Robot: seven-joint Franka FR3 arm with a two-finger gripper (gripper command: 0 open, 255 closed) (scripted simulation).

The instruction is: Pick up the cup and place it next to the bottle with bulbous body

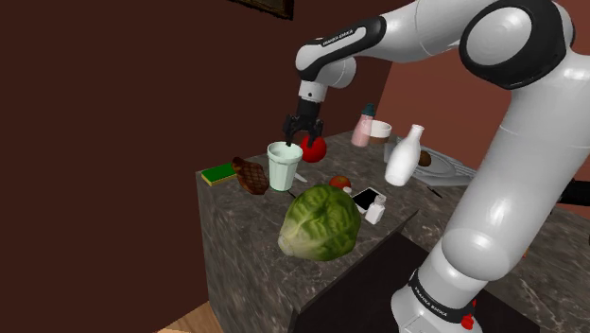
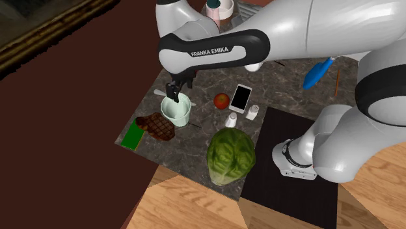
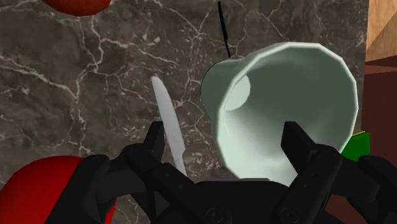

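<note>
Wrist view has the gripper spread wide, straddling the cup wall without clasping it. A blade lies beside the cup.

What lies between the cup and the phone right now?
A small red fruit sits between the cup and the phone, as the second exterior view shows.

claw at cup rim | cup upright on dark counter | cabbage nearby
</note>
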